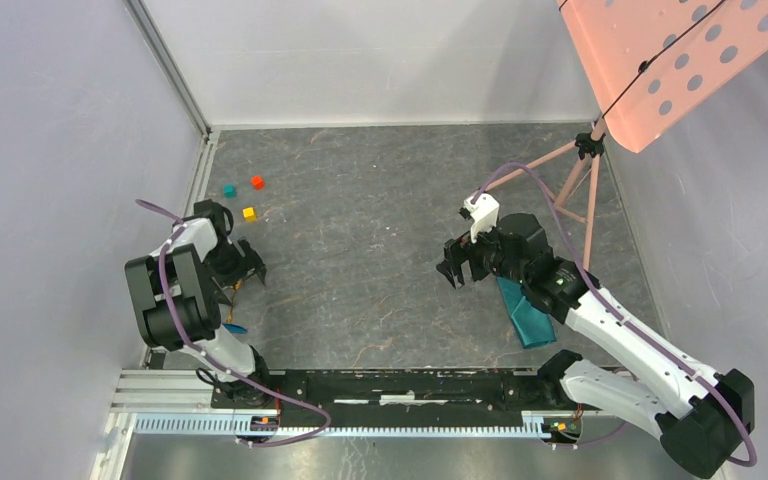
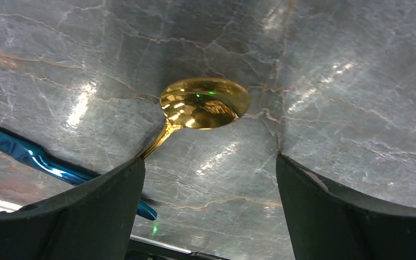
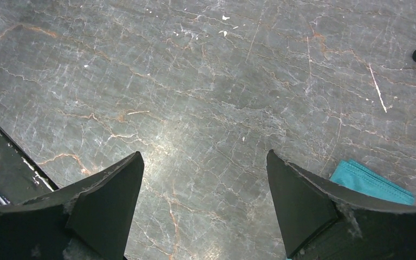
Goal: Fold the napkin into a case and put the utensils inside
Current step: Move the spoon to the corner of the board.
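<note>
left claw (image 2: 208,165) apart, hovering over spoon (image 2: 205,103) handle, likely lining up a pick | right claw (image 3: 205,162) apart, empty, over bare counter (image 3: 195,81) | napkin (image 1: 528,318) folded narrow, partly under right arm | left wrist alone shows blue utensil (image 2: 32,157) clearly; right wrist catches only a napkin corner

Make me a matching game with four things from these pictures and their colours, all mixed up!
Things:
1. spoon
2. napkin
3. slim utensil
4. holed board

Colours:
A. pink
B. gold
C. blue
D. teal

Pairs: 1-B, 2-D, 3-C, 4-A
</note>
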